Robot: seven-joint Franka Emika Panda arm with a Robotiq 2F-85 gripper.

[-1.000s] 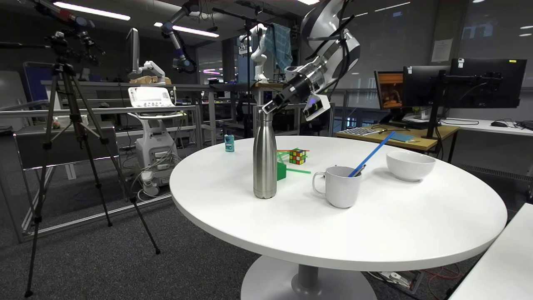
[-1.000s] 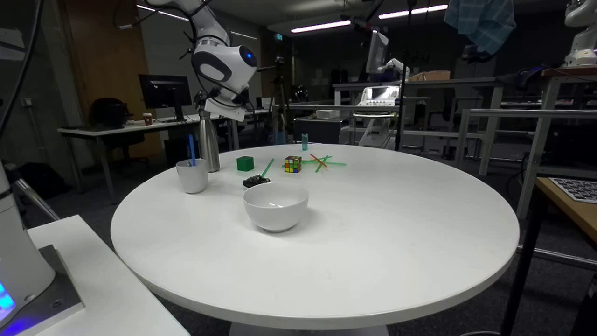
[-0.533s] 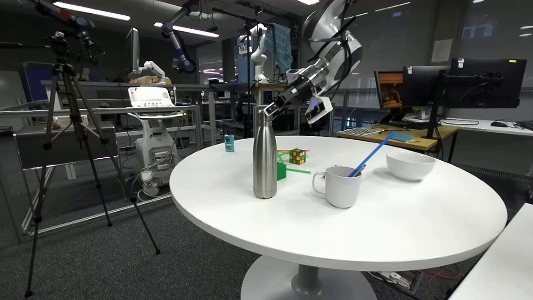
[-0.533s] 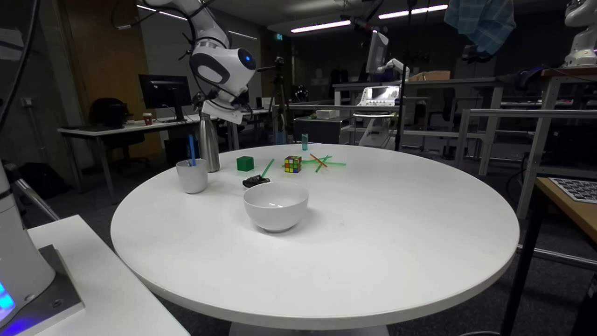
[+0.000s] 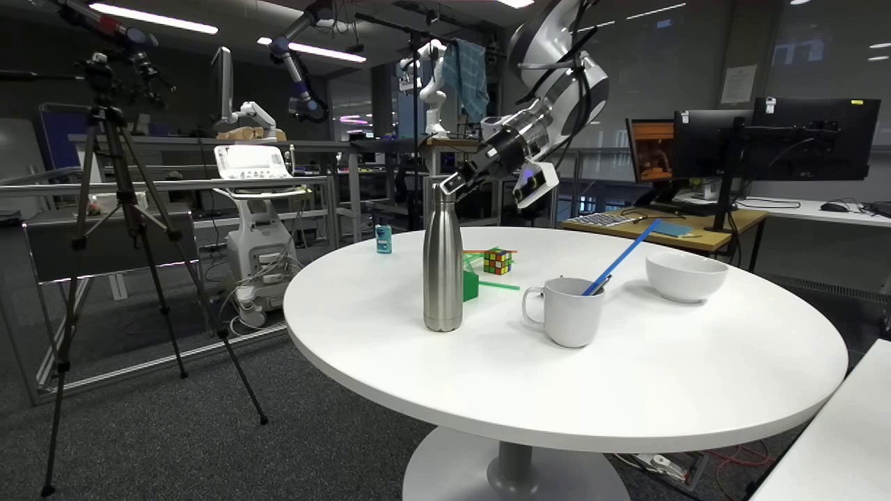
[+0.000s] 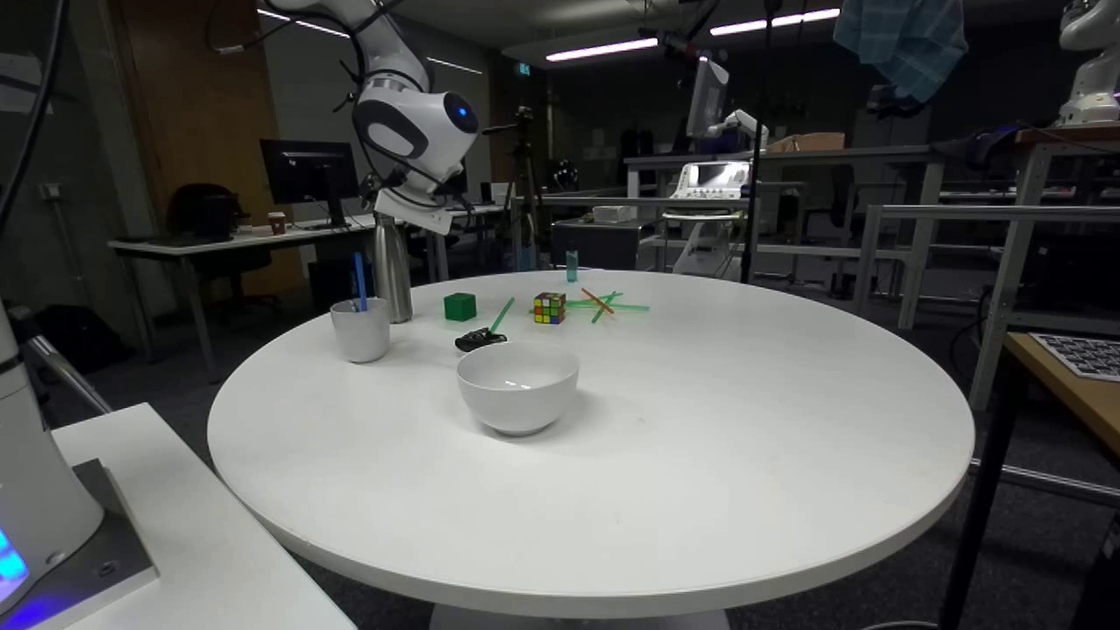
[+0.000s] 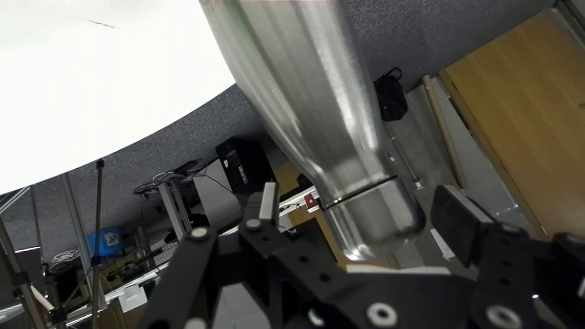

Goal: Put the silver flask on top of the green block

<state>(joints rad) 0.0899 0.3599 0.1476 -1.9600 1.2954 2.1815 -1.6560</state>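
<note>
The silver flask stands upright on the white table (image 5: 626, 390), and shows in both exterior views (image 5: 443, 271) (image 6: 392, 271). In the wrist view its body (image 7: 315, 82) slants in from the top and its cap lies between my fingers. My gripper (image 7: 361, 208) is open, with a gap on both sides of the cap; it is tilted at the flask's top in an exterior view (image 5: 459, 182). The green block (image 6: 459, 306) sits on the table near the flask, its top bare. In an exterior view the block (image 5: 470, 286) is partly hidden behind the flask; it is not in the wrist view.
A white mug (image 5: 572, 313) with a blue stick stands close beside the flask. A white bowl (image 6: 516, 389), a black object (image 6: 480, 339), a puzzle cube (image 6: 549, 308), green and orange sticks (image 6: 604, 303) and a small teal container (image 5: 383, 239) are on the table.
The arm and gripper have shifted slightly, a little lower at the flask's top. The flask, the green block and the other table objects have not moved.
</note>
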